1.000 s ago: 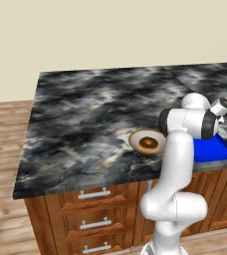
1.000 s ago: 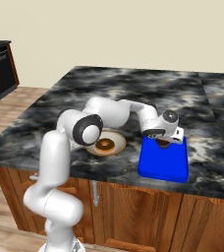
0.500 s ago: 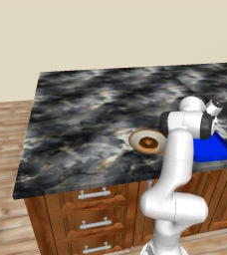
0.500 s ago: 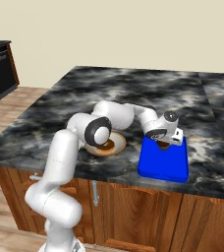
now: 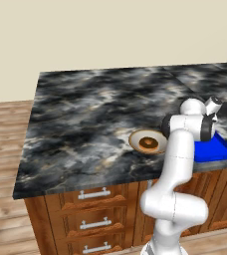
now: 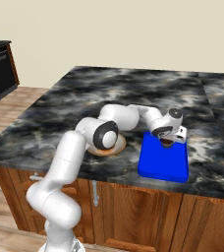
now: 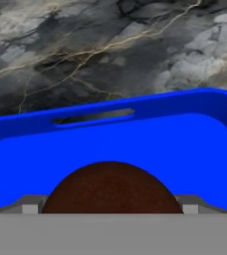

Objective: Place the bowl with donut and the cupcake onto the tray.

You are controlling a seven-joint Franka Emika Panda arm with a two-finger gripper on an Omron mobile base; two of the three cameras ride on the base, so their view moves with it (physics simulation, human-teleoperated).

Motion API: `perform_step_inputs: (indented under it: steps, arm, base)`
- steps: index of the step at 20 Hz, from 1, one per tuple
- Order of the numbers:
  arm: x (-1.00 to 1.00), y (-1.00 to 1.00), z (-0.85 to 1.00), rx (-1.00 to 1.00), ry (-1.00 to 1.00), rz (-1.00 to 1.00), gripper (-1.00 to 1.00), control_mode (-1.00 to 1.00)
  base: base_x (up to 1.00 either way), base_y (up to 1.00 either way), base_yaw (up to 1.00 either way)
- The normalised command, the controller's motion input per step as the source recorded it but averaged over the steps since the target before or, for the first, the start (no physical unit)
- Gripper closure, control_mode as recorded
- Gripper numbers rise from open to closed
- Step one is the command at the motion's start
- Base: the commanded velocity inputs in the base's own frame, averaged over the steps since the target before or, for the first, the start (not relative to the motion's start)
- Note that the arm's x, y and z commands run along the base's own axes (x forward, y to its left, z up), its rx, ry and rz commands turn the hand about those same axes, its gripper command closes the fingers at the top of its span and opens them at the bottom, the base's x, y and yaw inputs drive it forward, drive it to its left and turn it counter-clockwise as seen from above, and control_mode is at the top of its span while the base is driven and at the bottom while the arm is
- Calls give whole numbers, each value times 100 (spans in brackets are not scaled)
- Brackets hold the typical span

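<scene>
Two finger tips of gripper (image 6: 169, 142) closed on cupcake (image 7: 111, 188), held low over far end of blue tray (image 6: 163, 165). Bowl (image 5: 146, 140) with donut (image 5: 148, 144) on marble counter (image 5: 85, 119), just left of tray, apart from it.

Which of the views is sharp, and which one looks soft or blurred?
Both base views are fairly sharp, with flat even light. In the right base view the tray has crisp edges. The hand view is sharp too: the cupcake is a clean-edged dome, very close, and the marble counter shows clear veins.
</scene>
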Motion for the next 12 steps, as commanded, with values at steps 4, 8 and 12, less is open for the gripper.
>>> perform_step_inputs:
  steps: [4, 8, 12]
  arm:
    - [0, -6, -21, 0, 0, 0, -100, -100]
    - [0, -13, -34, -1, 0, 1, -100, -100]
    - [11, -7, -56, -17, 0, 4, -100, -100]
  base:
    - [0, 0, 0]
    - [0, 0, 0]
    - [0, 0, 0]
